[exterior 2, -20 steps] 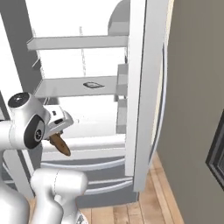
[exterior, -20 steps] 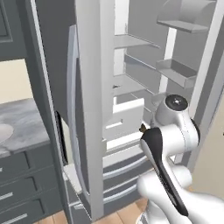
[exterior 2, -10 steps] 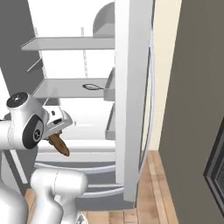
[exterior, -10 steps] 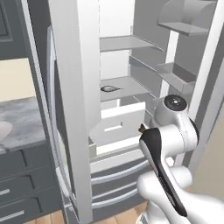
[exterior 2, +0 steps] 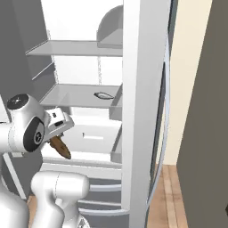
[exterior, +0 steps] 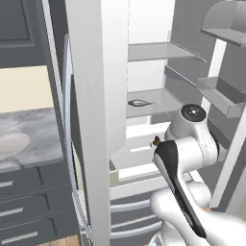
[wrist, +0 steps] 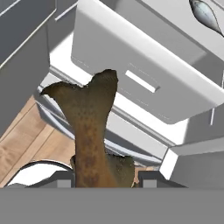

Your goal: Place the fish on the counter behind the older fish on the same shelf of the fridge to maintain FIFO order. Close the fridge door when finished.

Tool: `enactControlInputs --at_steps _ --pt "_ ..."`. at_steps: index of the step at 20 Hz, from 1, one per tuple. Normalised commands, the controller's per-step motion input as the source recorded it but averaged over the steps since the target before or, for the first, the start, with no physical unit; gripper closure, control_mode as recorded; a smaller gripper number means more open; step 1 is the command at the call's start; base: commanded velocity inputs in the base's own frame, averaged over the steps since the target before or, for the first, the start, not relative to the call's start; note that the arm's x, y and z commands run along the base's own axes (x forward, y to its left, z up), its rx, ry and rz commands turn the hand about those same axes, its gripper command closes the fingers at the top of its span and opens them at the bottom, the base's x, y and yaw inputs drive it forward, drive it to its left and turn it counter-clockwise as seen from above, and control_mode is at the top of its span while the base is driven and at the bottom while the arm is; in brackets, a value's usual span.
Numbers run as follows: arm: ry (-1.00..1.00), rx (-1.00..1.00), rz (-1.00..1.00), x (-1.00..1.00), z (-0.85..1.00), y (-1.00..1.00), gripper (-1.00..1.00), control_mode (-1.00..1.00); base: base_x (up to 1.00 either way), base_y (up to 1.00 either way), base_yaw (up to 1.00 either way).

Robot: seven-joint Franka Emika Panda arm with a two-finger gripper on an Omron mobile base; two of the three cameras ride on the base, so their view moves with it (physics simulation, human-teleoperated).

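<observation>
End effector (exterior 2: pixel 59 133) clenched on the fish (wrist: pixel 91 131), tail forward. Older fish (exterior: pixel 139 102) sits mid-shelf (exterior: pixel 156 103); reaching past risks knocking it, or clipping the drawer (wrist: pixel 144 70).

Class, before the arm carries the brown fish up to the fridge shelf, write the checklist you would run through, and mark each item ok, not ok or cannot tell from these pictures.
1. Brown fish held in the claw: ok, it hangs from the shut claw, tail away from it.
2. Fridge doors open: ok, the white inside shows.
3. Older fish found: ok, it lies on the middle shelf.
4. Free room behind the older fish: cannot tell, though bare shelf shows around it.
5. Claw raised to shelf height: not ok, it sits lower, in front of the white drawer.
6. Path past the door bins: cannot tell.
</observation>
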Motion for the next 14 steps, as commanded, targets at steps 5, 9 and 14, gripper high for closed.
enactControlInputs --at_steps 5,9,14 --pt "0.00 0.00 0.00 0.00 0.00 0.00 1.00 1.00 0.49 -0.30 0.16" --pt "0.00 0.00 0.00 0.00 0.00 0.00 1.00 1.00 0.44 -0.26 0.06" --pt "0.00 0.00 0.00 0.00 0.00 0.00 1.00 1.00 0.45 -0.28 0.08"
